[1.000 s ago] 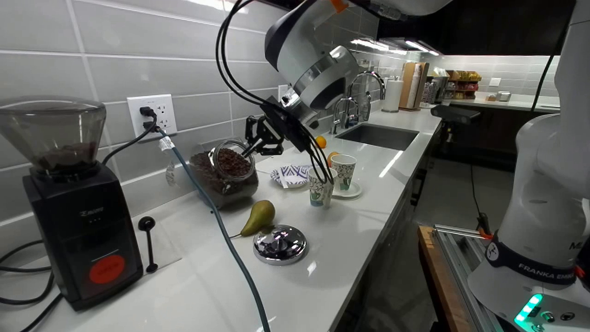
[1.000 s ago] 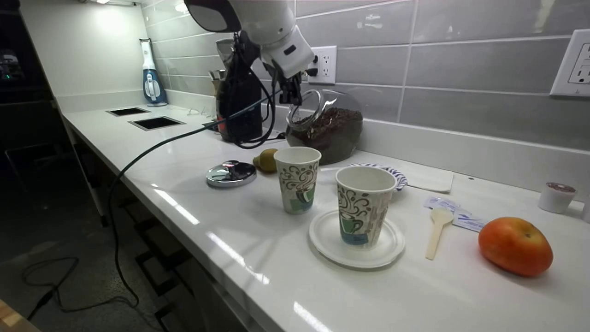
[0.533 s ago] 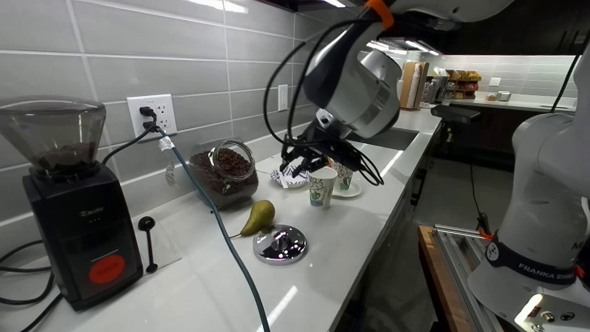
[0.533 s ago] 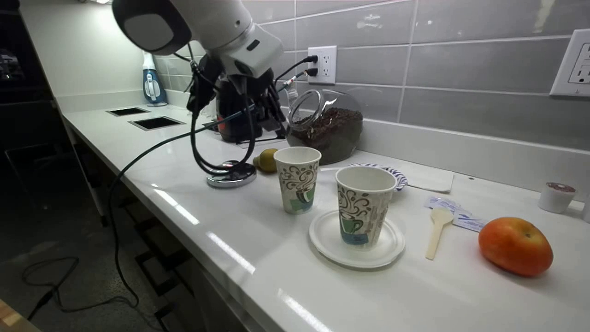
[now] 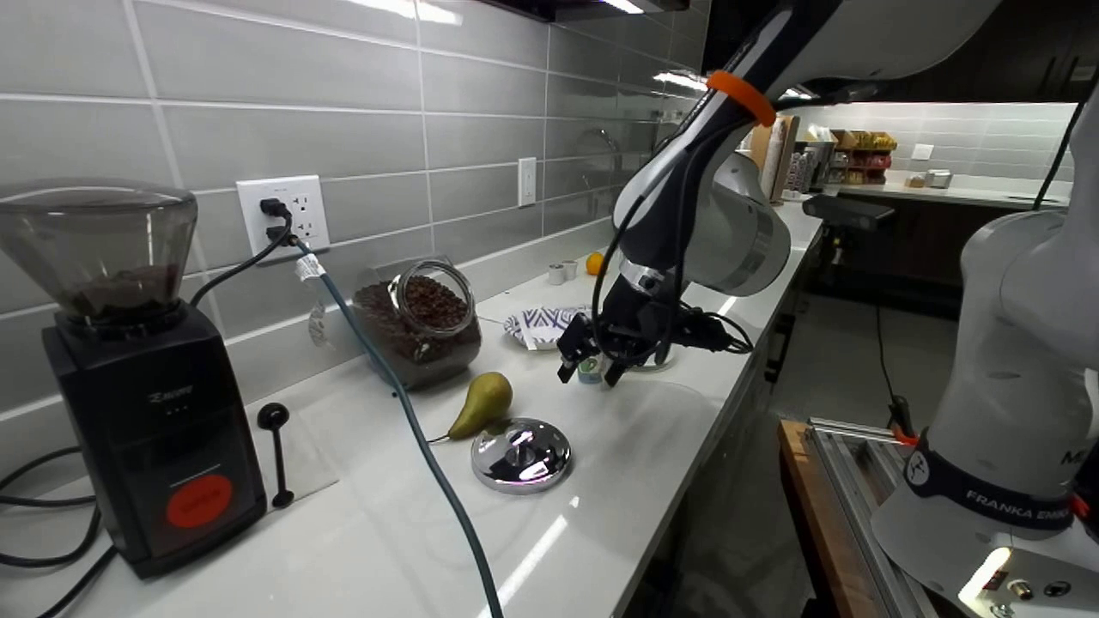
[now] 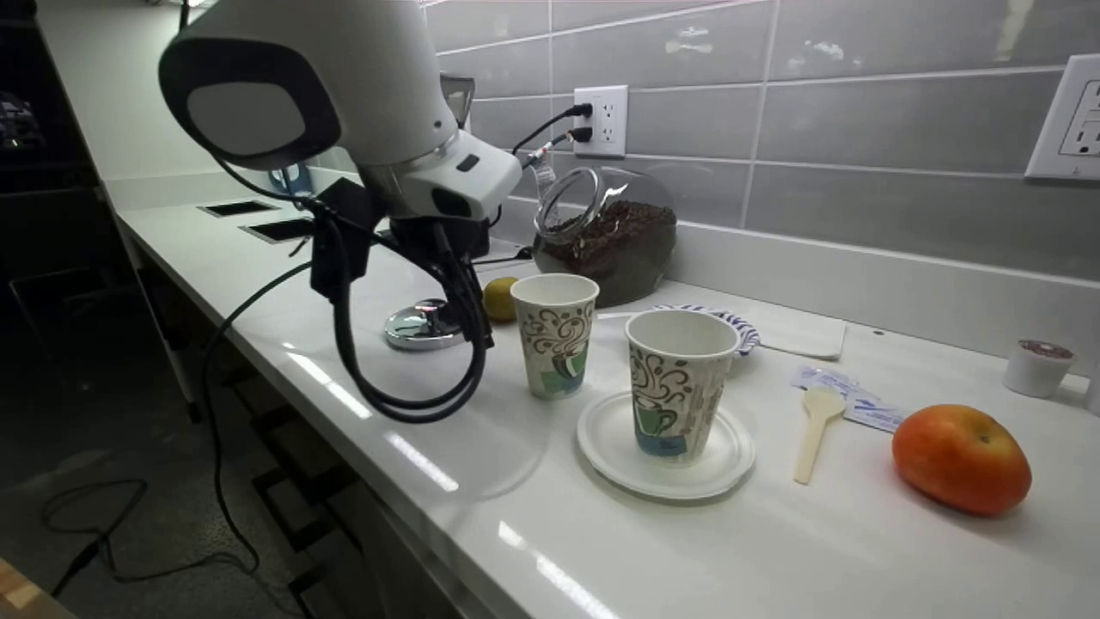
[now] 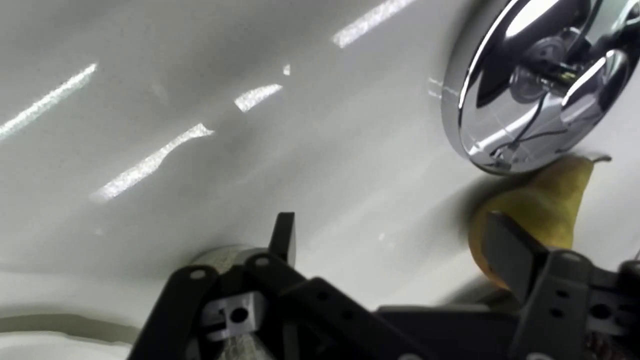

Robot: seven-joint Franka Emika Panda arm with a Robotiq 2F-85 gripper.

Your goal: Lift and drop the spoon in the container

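Jaws spread wide, my gripper [image 7: 390, 235] hangs over the white counter with nothing between its fingers. In the wrist view the right finger [image 7: 510, 250] overlaps the pear; whether they touch I cannot tell. In an exterior view the gripper [image 5: 588, 378] hides most of a paper cup. The container looks to be the tilted glass jar [image 5: 412, 326] of brown beans by the wall, its mouth facing outward, apart from my gripper. A pale wooden spoon [image 6: 821, 421] lies flat on the counter beyond the cups, far from the gripper.
A chrome lid [image 5: 521, 455] and a pear [image 5: 485, 403] lie together in front of the jar. Two paper cups [image 6: 556, 344] stand nearby, one on a white plate [image 6: 601, 468]. A teal cable [image 5: 429, 463] crosses the counter near the coffee grinder [image 5: 163, 429].
My gripper has drawn back from the jar's mouth and dropped lower, over the counter beside the cups. Its jaws have spread apart. The jar, lid, pear and wooden spoon have stayed put.
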